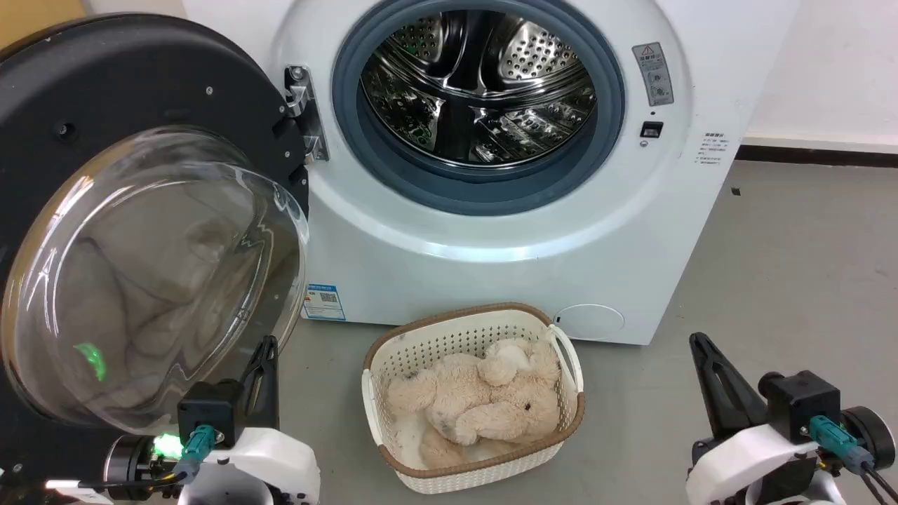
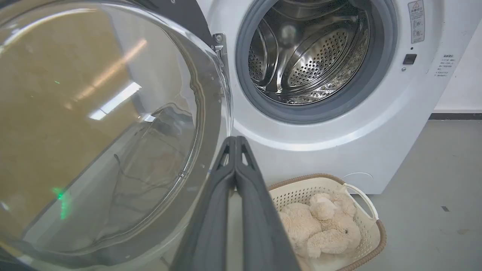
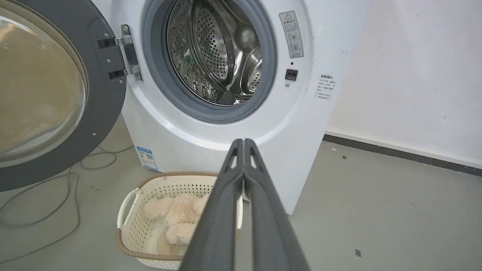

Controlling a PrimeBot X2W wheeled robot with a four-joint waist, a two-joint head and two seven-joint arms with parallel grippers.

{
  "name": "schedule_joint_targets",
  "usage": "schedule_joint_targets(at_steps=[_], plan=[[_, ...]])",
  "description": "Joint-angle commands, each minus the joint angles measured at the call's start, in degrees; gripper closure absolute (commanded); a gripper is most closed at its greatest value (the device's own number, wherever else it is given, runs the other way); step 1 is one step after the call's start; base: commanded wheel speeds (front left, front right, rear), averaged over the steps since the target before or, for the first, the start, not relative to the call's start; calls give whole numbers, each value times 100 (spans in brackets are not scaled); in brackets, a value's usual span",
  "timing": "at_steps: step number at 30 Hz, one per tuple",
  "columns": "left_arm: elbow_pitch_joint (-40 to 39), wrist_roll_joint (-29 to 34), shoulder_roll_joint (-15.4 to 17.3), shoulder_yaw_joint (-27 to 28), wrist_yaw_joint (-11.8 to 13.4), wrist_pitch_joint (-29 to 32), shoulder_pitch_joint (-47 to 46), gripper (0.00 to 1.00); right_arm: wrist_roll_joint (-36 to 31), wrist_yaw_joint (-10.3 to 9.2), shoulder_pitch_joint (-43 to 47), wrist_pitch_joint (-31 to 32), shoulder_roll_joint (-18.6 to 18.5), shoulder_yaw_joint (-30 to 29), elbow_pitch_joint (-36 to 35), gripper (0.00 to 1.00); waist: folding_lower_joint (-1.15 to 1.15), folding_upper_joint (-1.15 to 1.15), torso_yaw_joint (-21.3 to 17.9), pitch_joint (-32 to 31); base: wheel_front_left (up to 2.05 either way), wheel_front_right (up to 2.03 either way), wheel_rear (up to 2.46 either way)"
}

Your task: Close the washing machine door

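The washing machine (image 1: pixel 491 231) stands ahead, white, its steel drum (image 1: pixel 477 84) exposed inside a grey gasket. The washing machine door (image 1: pixel 140 273) hangs wide open on the left, black-rimmed with a bulging glass bowl, held by a metal hinge (image 1: pixel 305 112). My left gripper (image 1: pixel 265 351) is shut and empty, its tip just beside the lower right edge of the glass bowl (image 2: pixel 113 131). My right gripper (image 1: pixel 701 345) is shut and empty, low at the right, well away from the door (image 3: pixel 56 94). The left gripper (image 2: pixel 235 140) and right gripper (image 3: pixel 244 142) have fingers pressed together.
A cream laundry basket (image 1: pixel 393 351) holding a beige plush toy (image 1: pixel 477 400) sits on the grey floor before the washer. A cable (image 3: pixel 45 203) lies on the floor under the door. A white wall (image 3: pixel 414 75) with dark skirting runs to the right.
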Motion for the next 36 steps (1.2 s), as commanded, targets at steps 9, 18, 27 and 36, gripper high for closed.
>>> schedule_joint_targets(at_steps=[9,18,27,36], plan=[[-23,16,2,2,-25,2,75,100,-44,5,93,3,25,-3,-23,100,0,0,0,0,0,0,0],[-23,16,2,2,-25,2,75,100,-44,5,93,3,25,-3,-23,100,0,0,0,0,0,0,0],[16,-24,0,-40,57,-57,-10,0,53,0,38,-56,0,-38,15,0,0,0,0,6,0,0,0],[9,-55,0,-117,159,-165,-39,100,170,0,36,-164,2,-110,24,0,0,0,10,21,0,0,0]])
